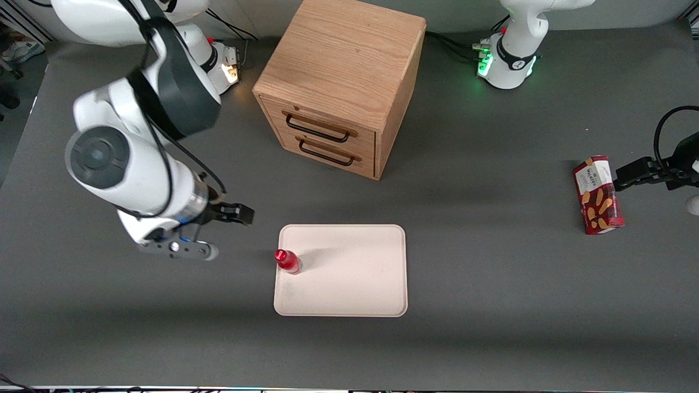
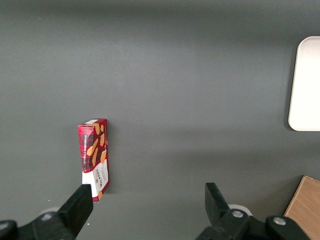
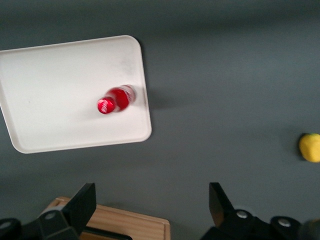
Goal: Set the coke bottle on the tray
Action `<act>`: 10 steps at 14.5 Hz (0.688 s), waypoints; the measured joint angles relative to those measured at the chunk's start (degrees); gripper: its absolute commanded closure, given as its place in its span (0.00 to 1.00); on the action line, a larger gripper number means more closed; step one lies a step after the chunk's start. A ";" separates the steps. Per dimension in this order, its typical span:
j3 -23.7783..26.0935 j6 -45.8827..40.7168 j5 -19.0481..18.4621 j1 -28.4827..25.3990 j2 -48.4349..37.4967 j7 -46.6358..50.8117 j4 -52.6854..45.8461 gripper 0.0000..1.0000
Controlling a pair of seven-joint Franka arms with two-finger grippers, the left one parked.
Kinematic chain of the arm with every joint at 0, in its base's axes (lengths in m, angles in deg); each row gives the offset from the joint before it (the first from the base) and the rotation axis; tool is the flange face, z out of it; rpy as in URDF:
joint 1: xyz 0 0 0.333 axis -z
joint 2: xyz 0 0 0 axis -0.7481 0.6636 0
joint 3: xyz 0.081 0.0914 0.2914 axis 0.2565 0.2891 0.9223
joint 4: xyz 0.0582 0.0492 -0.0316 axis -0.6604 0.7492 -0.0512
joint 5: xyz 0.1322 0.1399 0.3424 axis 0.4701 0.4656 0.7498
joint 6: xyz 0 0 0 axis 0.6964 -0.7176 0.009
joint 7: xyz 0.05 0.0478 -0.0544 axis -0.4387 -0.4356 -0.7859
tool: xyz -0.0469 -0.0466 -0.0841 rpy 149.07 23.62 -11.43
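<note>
The coke bottle (image 1: 288, 261), small, glossy red with a red cap, stands upright on the pale cream tray (image 1: 355, 284), close to the tray's edge toward the working arm's end. In the right wrist view the bottle (image 3: 116, 99) stands just inside the tray's (image 3: 50, 100) rim. My right gripper (image 1: 177, 245) is open and empty, raised above the table beside the tray, toward the working arm's end and apart from the bottle. Its two dark fingers (image 3: 86, 197) stand wide apart around nothing.
A wooden two-drawer cabinet (image 1: 338, 82) stands farther from the front camera than the tray. A red snack box (image 1: 598, 195) lies toward the parked arm's end. A small yellow object (image 3: 310, 147) lies on the grey table in the right wrist view.
</note>
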 measured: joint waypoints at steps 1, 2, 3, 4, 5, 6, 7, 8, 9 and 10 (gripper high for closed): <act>0.06 -0.19 0.00 0.96 -2.90 -1.55 2.67 0.00; 0.11 -0.36 0.00 2.08 -5.96 -3.40 5.45 0.00; 0.14 -0.56 0.00 3.44 -9.13 -5.80 8.27 0.00; 0.15 -0.68 0.00 4.92 -12.14 -8.53 10.91 0.00; 0.15 -0.71 0.00 6.51 -14.93 -11.27 13.44 0.00; 0.14 -0.72 0.00 8.12 -17.43 -14.03 15.74 0.00; 0.11 -0.71 0.00 9.74 -19.62 -16.79 17.89 0.00; 0.04 -0.71 0.02 11.38 -21.45 -19.54 19.91 0.00; -0.14 -0.67 0.08 12.81 -22.87 -21.95 21.72 0.00; -0.50 -0.59 0.15 14.06 -24.04 -23.91 23.43 0.00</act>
